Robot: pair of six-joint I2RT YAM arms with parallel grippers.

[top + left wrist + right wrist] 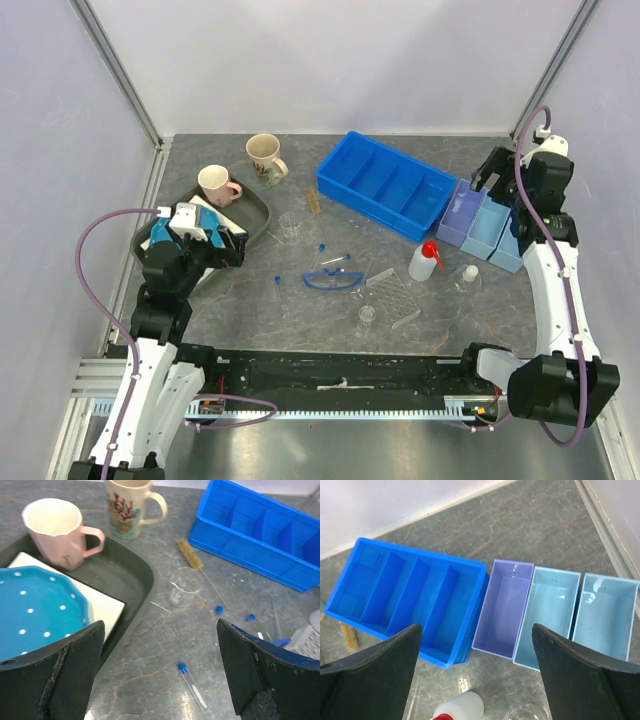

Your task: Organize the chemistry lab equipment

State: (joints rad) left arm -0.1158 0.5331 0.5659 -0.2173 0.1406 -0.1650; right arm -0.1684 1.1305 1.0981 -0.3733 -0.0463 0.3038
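Observation:
My left gripper (232, 246) is open and empty, above the table beside the tray; a blue-capped tube (191, 685) lies between its fingers in the left wrist view. Beyond it are a small clear beaker (184, 586) and a thin brush (191, 555). Mid-table lie the blue-framed goggles (335, 280), the clear tube rack (392, 295), another beaker (367, 316), the white squeeze bottle (425, 260) and a flask (467, 278). My right gripper (480, 182) is open and empty, high over the bins; the bottle (462, 707) shows below it.
A blue divided bin (385, 185) stands at the back, with a purple bin (502, 607) and two light blue bins (547, 617) to its right. A dark tray (262, 212) at the left holds a pink mug (218, 185) and a blue dotted plate (35, 610). A beige mug (265, 158) stands behind it.

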